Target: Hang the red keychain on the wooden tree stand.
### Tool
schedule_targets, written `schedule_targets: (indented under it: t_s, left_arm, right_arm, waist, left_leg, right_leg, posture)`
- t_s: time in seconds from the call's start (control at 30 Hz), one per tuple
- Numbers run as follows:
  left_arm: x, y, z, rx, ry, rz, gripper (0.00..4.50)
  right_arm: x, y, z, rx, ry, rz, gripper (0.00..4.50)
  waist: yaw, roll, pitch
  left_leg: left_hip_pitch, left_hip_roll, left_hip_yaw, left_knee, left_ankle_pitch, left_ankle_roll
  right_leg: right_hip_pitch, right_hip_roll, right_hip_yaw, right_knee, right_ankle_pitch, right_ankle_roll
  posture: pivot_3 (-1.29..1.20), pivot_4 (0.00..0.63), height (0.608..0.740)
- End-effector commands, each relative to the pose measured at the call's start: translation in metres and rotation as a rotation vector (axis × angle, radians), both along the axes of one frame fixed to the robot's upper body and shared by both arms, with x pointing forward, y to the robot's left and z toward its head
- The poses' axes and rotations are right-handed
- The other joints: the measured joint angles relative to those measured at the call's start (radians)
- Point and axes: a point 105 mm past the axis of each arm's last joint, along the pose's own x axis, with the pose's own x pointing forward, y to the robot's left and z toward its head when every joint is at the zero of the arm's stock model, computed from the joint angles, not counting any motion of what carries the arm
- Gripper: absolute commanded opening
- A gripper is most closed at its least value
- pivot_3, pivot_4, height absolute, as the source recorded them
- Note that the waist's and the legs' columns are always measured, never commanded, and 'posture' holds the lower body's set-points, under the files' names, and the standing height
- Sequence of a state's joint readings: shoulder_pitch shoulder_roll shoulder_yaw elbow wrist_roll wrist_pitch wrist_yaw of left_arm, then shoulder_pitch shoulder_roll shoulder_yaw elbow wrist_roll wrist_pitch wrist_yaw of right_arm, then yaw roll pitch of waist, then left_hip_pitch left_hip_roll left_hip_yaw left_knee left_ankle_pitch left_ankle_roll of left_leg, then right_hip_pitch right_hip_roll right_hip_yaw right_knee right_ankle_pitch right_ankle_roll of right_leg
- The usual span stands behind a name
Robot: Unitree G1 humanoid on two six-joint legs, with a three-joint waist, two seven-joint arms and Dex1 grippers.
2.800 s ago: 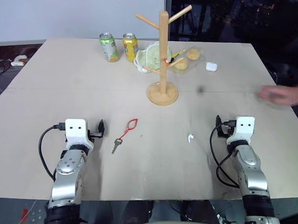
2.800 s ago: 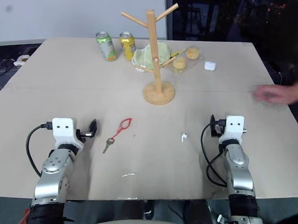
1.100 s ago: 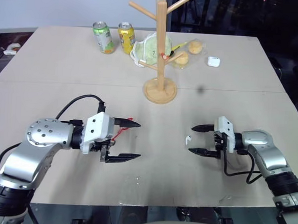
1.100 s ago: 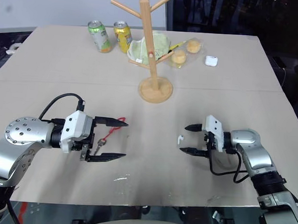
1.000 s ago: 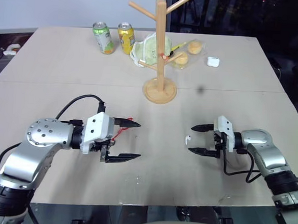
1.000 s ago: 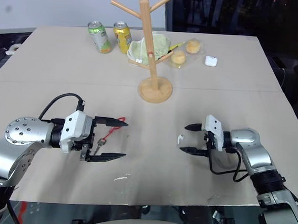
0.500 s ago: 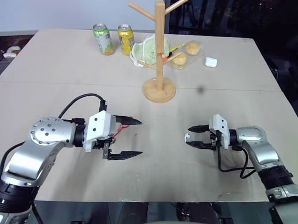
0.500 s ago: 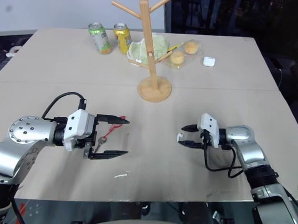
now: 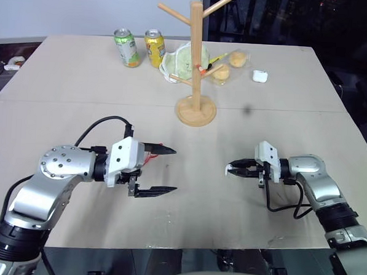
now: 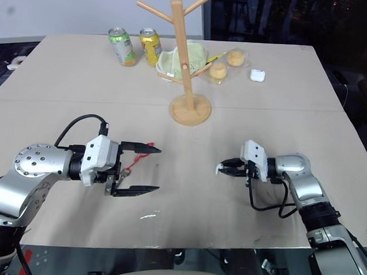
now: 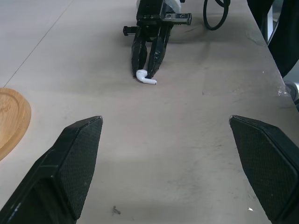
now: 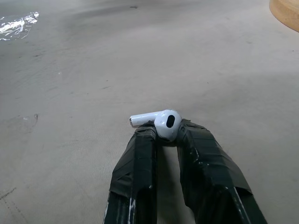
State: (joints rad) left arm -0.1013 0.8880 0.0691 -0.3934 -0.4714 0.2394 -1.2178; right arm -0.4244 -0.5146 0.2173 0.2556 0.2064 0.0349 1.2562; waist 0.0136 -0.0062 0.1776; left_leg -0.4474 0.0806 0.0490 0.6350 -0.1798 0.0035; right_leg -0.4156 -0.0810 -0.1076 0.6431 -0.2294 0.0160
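The red keychain (image 9: 148, 161) lies on the table, partly hidden behind my left gripper (image 9: 174, 169), which hovers open just over and beside it. The wooden tree stand (image 9: 195, 58) stands upright at mid-table beyond it, pegs bare. My right gripper (image 9: 230, 169) rests low on the table to the right, shut on a small white earbud (image 12: 161, 122). The left wrist view looks between its own wide-apart fingers (image 11: 77, 158) at that shut right gripper (image 11: 148, 70) and the earbud (image 11: 145, 77).
Two drink cans (image 9: 131, 47) stand at the back left of the stand. A pale green bag (image 9: 186, 59), wrapped buns (image 9: 232, 61) and a white earbud case (image 9: 260, 75) lie behind it. A piece of clear tape (image 10: 147, 217) sits near the front edge.
My right gripper has closed on the white earbud, which lay between its open fingers a second ago. The left gripper has stayed open but moved up and over to the keychain.
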Motion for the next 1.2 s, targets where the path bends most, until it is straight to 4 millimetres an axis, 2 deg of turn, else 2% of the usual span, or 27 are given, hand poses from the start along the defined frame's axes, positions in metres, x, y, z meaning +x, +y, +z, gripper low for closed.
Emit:
schedule_targets:
  t_s: [0.03, 0.23, 0.43, 0.6, 0.73, 1.0, 1.17, 1.2]
  left_arm:
    - [-0.003, -0.003, 0.005, -0.004, -0.028, -0.019, 4.5]
    - [0.006, -0.003, 0.014, -0.002, -0.054, -0.037, 4.5]
    - [0.021, -0.013, 0.027, -0.056, -0.08, -0.043, 4.5]
    - [0.037, -0.029, 0.037, -0.13, -0.1, -0.057, 4.5]
    - [0.046, -0.037, 0.044, -0.154, -0.121, -0.065, 4.5]
    - [0.043, -0.041, 0.039, -0.157, -0.123, -0.077, 4.5]
    - [0.044, -0.041, 0.039, -0.161, -0.143, -0.06, 4.5]
    - [0.044, -0.04, 0.039, -0.16, -0.144, -0.055, 4.5]
  right_arm:
    - [-0.001, 0.0, 0.024, 0.056, -0.04, -0.022, 0.44]
    - [0.004, -0.017, 0.066, 0.166, -0.066, -0.178, 0.44]
    - [0.025, -0.049, 0.082, 0.21, -0.106, -0.445, 0.44]
    - [0.072, -0.096, 0.08, 0.212, -0.155, -0.829, 0.44]
    - [0.096, -0.124, 0.073, 0.169, -0.147, -1.031, 0.44]
    - [0.104, -0.158, 0.051, 0.122, -0.07, -1.218, 0.44]
    - [0.108, -0.161, 0.043, 0.125, -0.025, -1.253, 0.44]
    - [0.108, -0.159, 0.042, 0.132, -0.018, -1.248, 0.82]
  waist:
    - [0.0, 0.0, 0.0]
    - [0.004, 0.0, 0.0]
    - [0.004, 0.0, 0.0]
    - [0.002, 0.0, 0.0]
    - [-0.001, 0.0, 0.0]
    - [-0.002, 0.0, 0.0]
    - [-0.002, 0.0, 0.0]
    - [-0.002, 0.0, 0.0]
  left_leg:
    - [0.0, 0.0, 0.0, 0.0, 0.0, 0.0]
    - [0.0, 0.0, 0.0, 0.0, 0.0, 0.0]
    - [0.0, -0.001, 0.0, 0.001, 0.0, 0.0]
    - [0.0, -0.001, 0.001, 0.002, 0.0, 0.0]
    - [0.0, -0.001, 0.001, 0.003, 0.0, 0.0]
    - [0.0, -0.001, 0.001, 0.002, 0.0, 0.001]
    - [0.0, -0.001, 0.001, 0.003, 0.0, 0.001]
    - [0.0, -0.001, 0.001, 0.004, 0.001, 0.001]
  right_leg:
    - [0.0, 0.0, 0.0, 0.0, 0.0, 0.0]
    - [0.0, 0.0, 0.0, 0.001, 0.002, 0.003]
    - [0.0, 0.0, 0.002, 0.001, 0.0, 0.0]
    - [0.0, 0.001, 0.003, 0.002, 0.002, 0.004]
    - [0.0, 0.006, 0.009, 0.003, 0.003, 0.004]
    - [0.0, 0.01, 0.018, 0.003, 0.002, 0.004]
    - [0.0, 0.012, 0.02, 0.004, 0.003, 0.004]
    - [0.0, 0.012, 0.021, 0.005, 0.003, 0.004]
  posture:
    - [0.0, 0.15, 0.74]
    - [0.0, 0.15, 0.74]
    - [0.0, 0.15, 0.74]
    - [0.0, 0.15, 0.74]
    - [0.0, 0.15, 0.74]
    - [0.0, 0.15, 0.74]
    - [0.0, 0.15, 0.74]
    - [0.0, 0.15, 0.74]
